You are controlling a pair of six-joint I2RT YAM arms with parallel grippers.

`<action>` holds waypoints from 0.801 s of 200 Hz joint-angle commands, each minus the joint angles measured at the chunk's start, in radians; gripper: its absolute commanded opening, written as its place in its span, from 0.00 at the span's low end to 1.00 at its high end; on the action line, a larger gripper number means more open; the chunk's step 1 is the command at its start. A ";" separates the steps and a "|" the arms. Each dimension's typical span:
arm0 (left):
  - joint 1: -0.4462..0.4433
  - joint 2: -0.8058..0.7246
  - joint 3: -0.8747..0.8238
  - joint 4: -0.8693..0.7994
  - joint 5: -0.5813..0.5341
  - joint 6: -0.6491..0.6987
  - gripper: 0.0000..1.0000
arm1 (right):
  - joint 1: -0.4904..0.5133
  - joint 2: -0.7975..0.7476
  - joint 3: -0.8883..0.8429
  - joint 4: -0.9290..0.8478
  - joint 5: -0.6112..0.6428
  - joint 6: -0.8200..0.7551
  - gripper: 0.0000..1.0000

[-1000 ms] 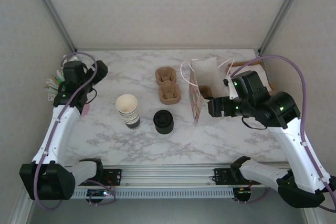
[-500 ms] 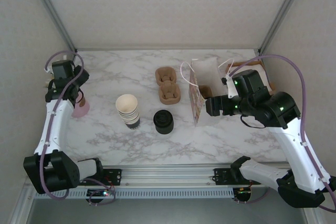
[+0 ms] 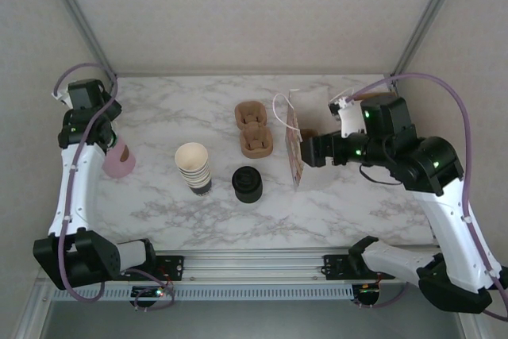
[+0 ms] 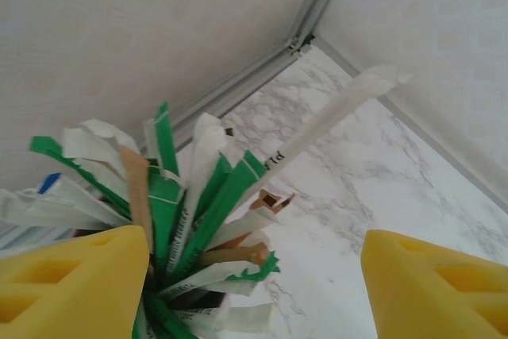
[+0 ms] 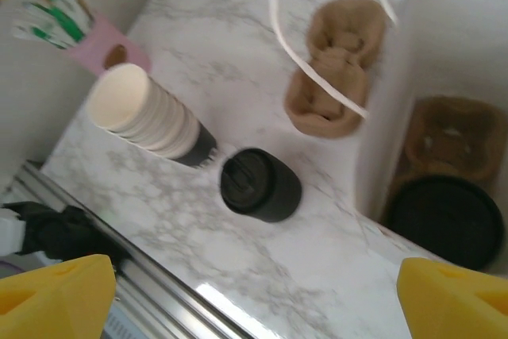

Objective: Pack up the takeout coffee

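Note:
The takeout coffee [image 5: 441, 220] shows as a round black lid inside the white paper bag [image 5: 386, 129], next to a brown carrier; its wall is hidden. My right gripper [image 5: 254, 299] hangs open above the table at the bag, and in the top view the right gripper [image 3: 314, 151] sits at the bag [image 3: 295, 148]. My left gripper [image 4: 254, 279] is at the far left over a pink cup [image 3: 119, 162] of wrapped straws [image 4: 182, 196]. Its fingers stand wide apart around the bunch, which lies against the left fingertip [image 4: 75, 279].
A cream stack of paper cups [image 3: 193, 167] and a stack of black lids [image 3: 248, 184] stand mid-table. A spare brown carrier [image 3: 254, 129] lies behind them. The bag's white handles [image 5: 317, 77] arch over that carrier. The front rail [image 3: 254, 263] runs along the near edge.
The left arm swung left, bringing its gripper from beside the pink cup to over the straws, jaws slightly narrower. The right arm shifted a little left at the bag.

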 commanded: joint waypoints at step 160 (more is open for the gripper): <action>0.191 0.169 0.140 -0.104 0.177 0.065 0.36 | 0.325 0.606 0.535 -0.018 0.039 -0.012 0.64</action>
